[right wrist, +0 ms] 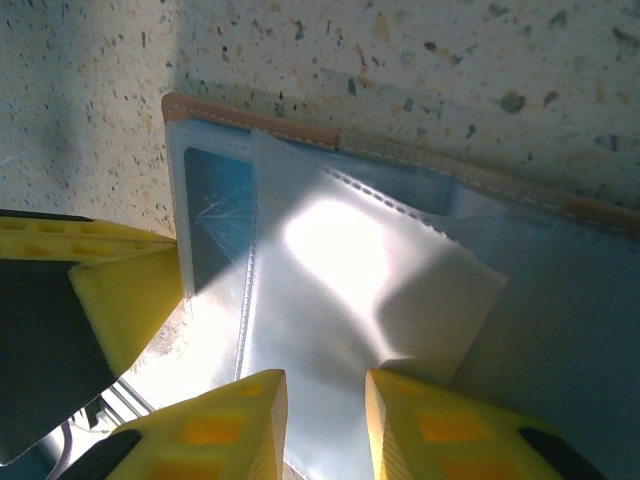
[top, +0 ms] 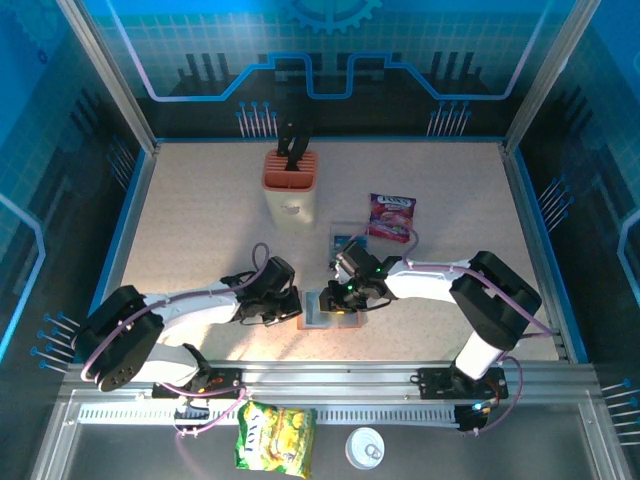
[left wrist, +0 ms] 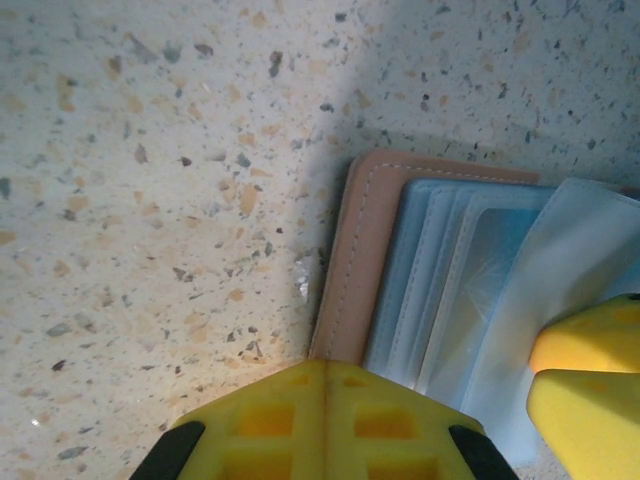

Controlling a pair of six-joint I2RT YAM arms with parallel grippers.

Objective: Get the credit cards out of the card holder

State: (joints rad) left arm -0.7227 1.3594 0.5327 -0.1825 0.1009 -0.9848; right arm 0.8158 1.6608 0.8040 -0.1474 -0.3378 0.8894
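I am working at the card holder (left wrist: pixel 355 250), which is lying open and flat on the counter (left wrist: pixel 150 200) directly between my two grippers. Its brown edge is sitting right at the tip of my left gripper (left wrist: pixel 325 385), and its grey-blue pockets are spreading away toward my right one. My left gripper is clenched, its two yellow fingers meeting along a seam with nothing between them. I am judging that it is pinning the brown edge down rather than grasping anything. My right gripper (right wrist: pixel 325 390) is reaching in from the opposite side, its fingers standing on either side of a clear plastic sleeve (right wrist: pixel 360 260) that is curling up out of the holder toward them. A narrow gap is showing between those fingers, but I cannot tell whether the pads are pinching the sleeve or only flanking it. Past the sleeve, on the side nearer my left gripper, what looks like a blue-green credit card (right wrist: pixel 215 205) is sitting inside a windowed pocket. I am therefore judging the job unfinished: at least this one is waiting to be drawn out, and the sleeve is hiding the other pockets. Beyond my right gripper a small blue rectangle (top: pixel 343 240) is lying beside a purple snack packet (top: pixel 392 217). It is too small to be sure of, though it may be a card already out.
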